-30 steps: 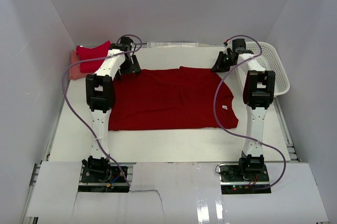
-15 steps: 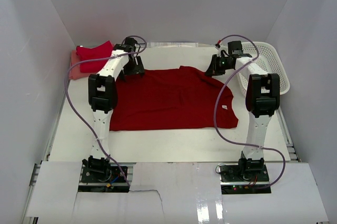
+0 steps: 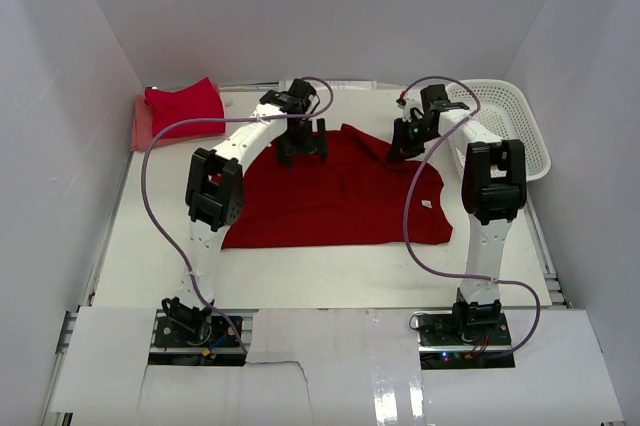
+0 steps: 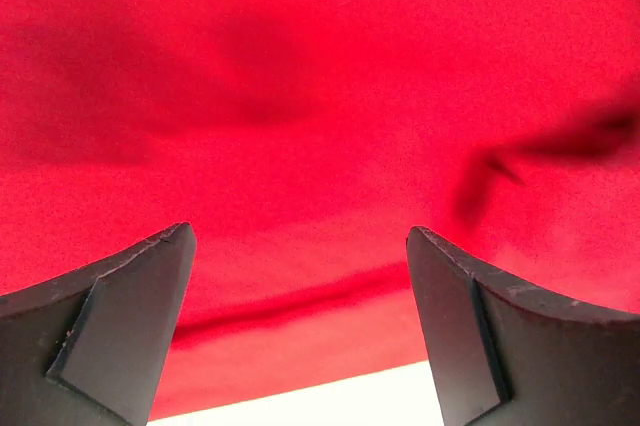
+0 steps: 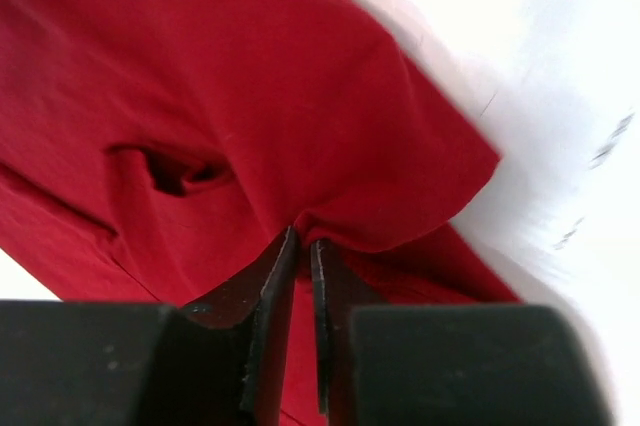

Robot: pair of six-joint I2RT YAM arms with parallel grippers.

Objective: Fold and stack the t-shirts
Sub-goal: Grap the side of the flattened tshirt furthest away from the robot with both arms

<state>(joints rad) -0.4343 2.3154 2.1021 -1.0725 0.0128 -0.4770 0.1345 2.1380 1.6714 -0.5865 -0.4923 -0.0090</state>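
A deep red t-shirt (image 3: 340, 191) lies spread across the middle of the table. My left gripper (image 3: 302, 144) hovers open over its far edge. In the left wrist view it (image 4: 300, 236) shows cloth (image 4: 320, 96) under the wide jaws, with a hem and white table below. My right gripper (image 3: 405, 141) is shut on a raised fold of the shirt's far right shoulder. The pinched fold (image 5: 380, 216) bunches right at the tips of the right gripper (image 5: 303, 238). A folded red t-shirt (image 3: 186, 104) lies on a salmon-pink one (image 3: 141, 128) at the back left.
A white lattice basket (image 3: 515, 126) stands at the back right, just beyond the right arm. White walls close in the table on three sides. The left arm's forearm (image 3: 250, 136) crosses above the shirt's far left corner and hides it.
The left arm has swung right from the shirt's far left corner to the middle of its far edge, still open. The right gripper has shifted slightly left and nearer, holding cloth.
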